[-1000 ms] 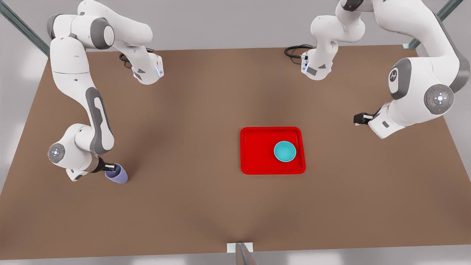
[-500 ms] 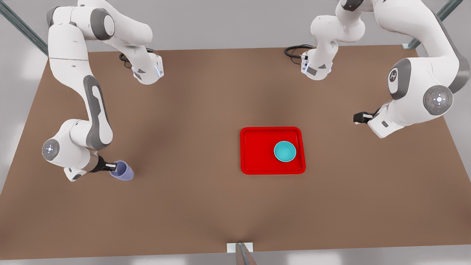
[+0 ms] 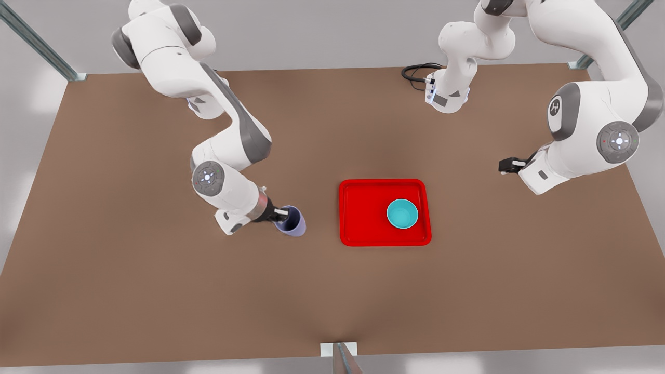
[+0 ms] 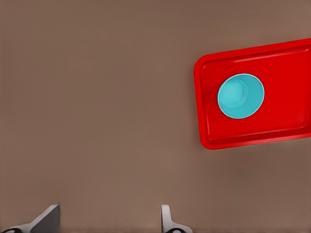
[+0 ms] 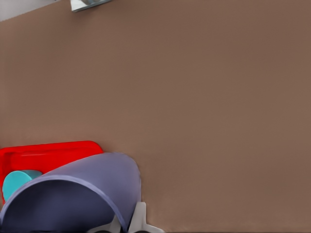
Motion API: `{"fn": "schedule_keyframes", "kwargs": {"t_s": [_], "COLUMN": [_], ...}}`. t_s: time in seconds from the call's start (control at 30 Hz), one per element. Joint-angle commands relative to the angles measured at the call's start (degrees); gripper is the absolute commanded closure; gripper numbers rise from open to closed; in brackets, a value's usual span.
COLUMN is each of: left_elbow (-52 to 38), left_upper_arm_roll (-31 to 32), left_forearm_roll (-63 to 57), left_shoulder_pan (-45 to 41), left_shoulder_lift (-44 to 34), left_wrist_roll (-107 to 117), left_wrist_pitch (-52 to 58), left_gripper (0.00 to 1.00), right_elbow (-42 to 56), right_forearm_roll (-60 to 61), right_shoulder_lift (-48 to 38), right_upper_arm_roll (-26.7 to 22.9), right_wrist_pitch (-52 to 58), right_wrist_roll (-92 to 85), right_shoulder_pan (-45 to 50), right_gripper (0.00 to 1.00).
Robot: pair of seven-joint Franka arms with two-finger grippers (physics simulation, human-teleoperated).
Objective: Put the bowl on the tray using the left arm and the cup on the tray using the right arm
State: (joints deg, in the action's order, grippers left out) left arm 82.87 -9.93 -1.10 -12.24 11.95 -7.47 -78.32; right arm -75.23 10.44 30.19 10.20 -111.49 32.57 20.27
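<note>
The small teal bowl [image 3: 402, 213] already sits on the flat red tray [image 3: 363, 213], left gripper [image 3: 510, 165] spread empty at the front view's right, while the right gripper [image 3: 280, 213], clamped on the lavender tumbler cup [image 3: 292, 222], has yet to reach the tray.

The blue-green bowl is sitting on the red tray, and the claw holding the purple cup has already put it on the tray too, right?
Not quite. The bowl is on the red tray, but the purple cup isn't there yet. The front view shows the right claw holding it by the rim above the brown table, off the tray on the front view's left. The left claw waits open off to the side.
</note>
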Motion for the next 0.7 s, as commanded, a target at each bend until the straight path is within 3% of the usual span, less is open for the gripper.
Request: {"fn": "schedule_keyframes", "kwargs": {"t_s": [0.0,0.2,0.57,0.67], "left_elbow": [0.0,0.0,0.1,0.1], "left_upper_arm_roll": [0.0,0.0,-0.1,-0.1], "left_forearm_roll": [0.0,0.0,0.0,0.0], "left_shoulder_pan": [0.0,0.0,0.0,0.0], "left_shoulder_lift": [0.0,0.0,0.2,0.5], "left_wrist_roll": [0.1,0.0,0.0,0.0], "left_wrist_pitch": [0.0,0.0,-0.1,-0.1], "left_gripper": [0.00,0.00,0.00,0.00], "right_elbow": [0.3,18.1,18.3,18.7], "right_forearm_roll": [-0.3,-2.9,-8.3,-8.3], "right_shoulder_lift": [0.2,12.5,21.5,23.7], "right_upper_arm_roll": [0.1,0.0,-0.5,-3.2], "right_wrist_pitch": [0.0,0.2,-7.2,-8.5], "right_wrist_roll": [0.3,8.3,8.4,9.4], "right_shoulder_pan": [0.4,10.8,16.4,19.3], "right_gripper": [0.79,0.79,0.79,0.79]}}
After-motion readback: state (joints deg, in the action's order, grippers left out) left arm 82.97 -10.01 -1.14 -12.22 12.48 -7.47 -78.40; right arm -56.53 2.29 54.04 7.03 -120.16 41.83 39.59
